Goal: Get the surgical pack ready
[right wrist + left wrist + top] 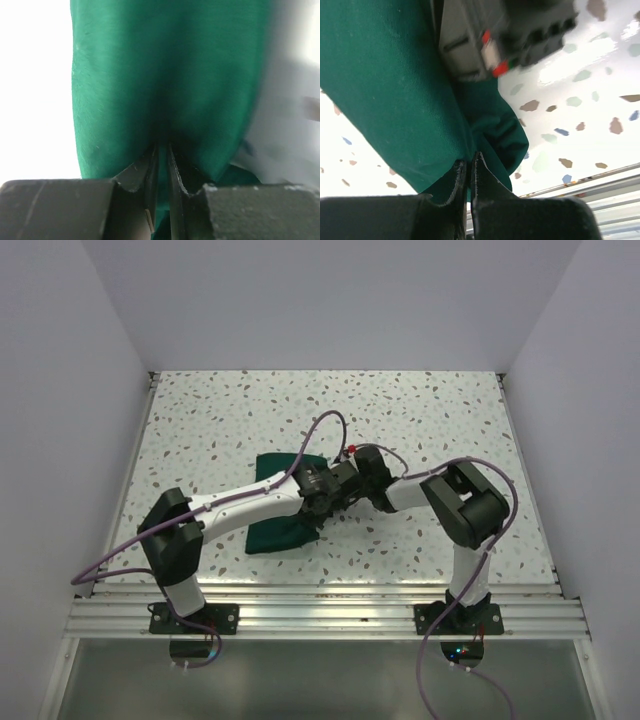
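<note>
drape (272, 532): i see it bundled at table (430, 420) centre, both grippers at its 3 o'clock edge.
left gripper (468, 163): jaws nearly together, seemingly pinching a drape fold.
right gripper (162, 148): jaws clamped on the drape.

1. The table (250, 410) has a white top flecked with small dark and coloured specks, and plain pale panels (330, 310) stand on three sides.
2. A folded dark green cloth (272, 536) lies on it, near the middle and a little left of centre.
3. A ribbed metal rail (330, 605) runs along the near edge.
</note>
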